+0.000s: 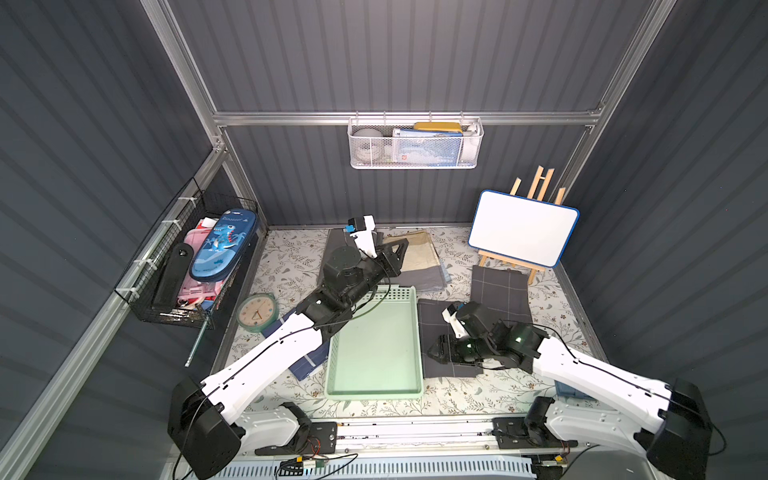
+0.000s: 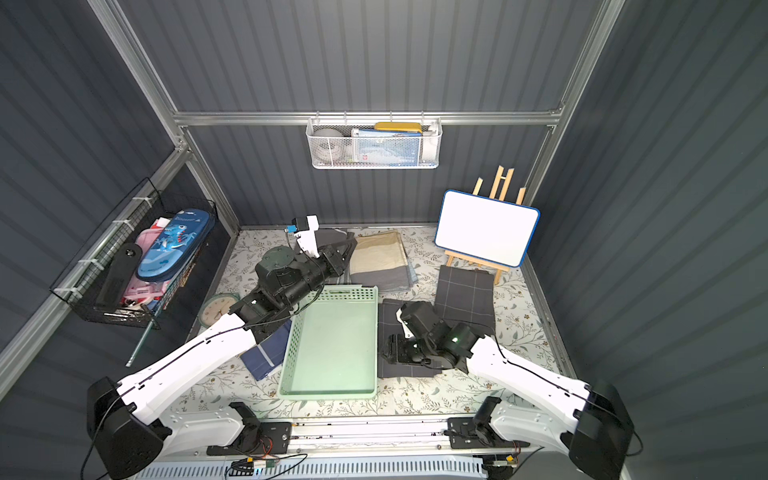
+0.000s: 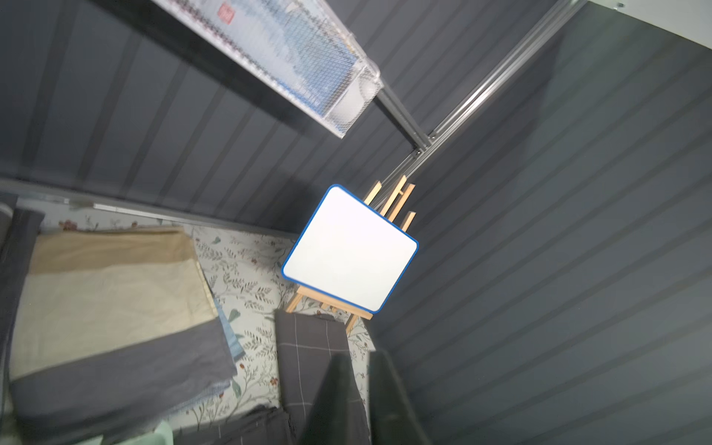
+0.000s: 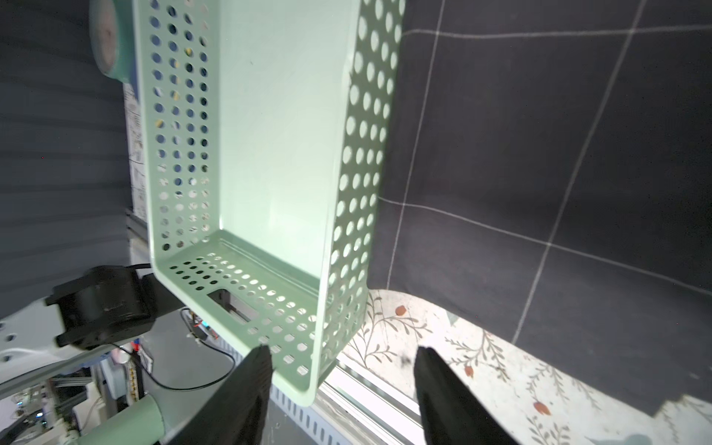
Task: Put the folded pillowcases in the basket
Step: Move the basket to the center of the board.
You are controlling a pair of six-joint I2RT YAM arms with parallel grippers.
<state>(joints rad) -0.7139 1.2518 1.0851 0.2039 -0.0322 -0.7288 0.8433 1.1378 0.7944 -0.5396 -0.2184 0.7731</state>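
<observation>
Basket: shallow, rectangular, pale mint-green plastic. It has round holes through its side walls, a handle slot in the end wall, a rounded rim and a bare, glossy floor.
Basket place: middle of the table, a little toward 6 o'clock, long axis running 6 to 12; seen in both top views.
Pillowcase: several folded cloths lie around the basket; I cannot tell which one is meant.
Checked cloth: dark grey with thin pale grid lines, flat at the basket's 3 o'clock, against its wall.
Second checked cloth: at 2 o'clock, just before the easel.
Beige-and-grey cloth: at 12 o'clock.
Blue cloth: at 8 o'clock, partly under the left arm.
Right gripper: fingers spread wide with nothing between them, low over the checked cloth and pointing toward 9 o'clock.
Left gripper: fingers blurred, a narrow gap between them, nothing held; above the beige-and-grey cloth.
Surface: pale tablecloth printed with leaves and small flowers.
Round clock: at 9 o'clock, on the table edge.
Whiteboard: blue-rimmed, on a wooden easel in the 2 o'clock corner.
Room: dark grey ribbed walls with aluminium rails. A white mesh basket hangs at 12 o'clock and a black wire basket at 9 o'clock.
</observation>
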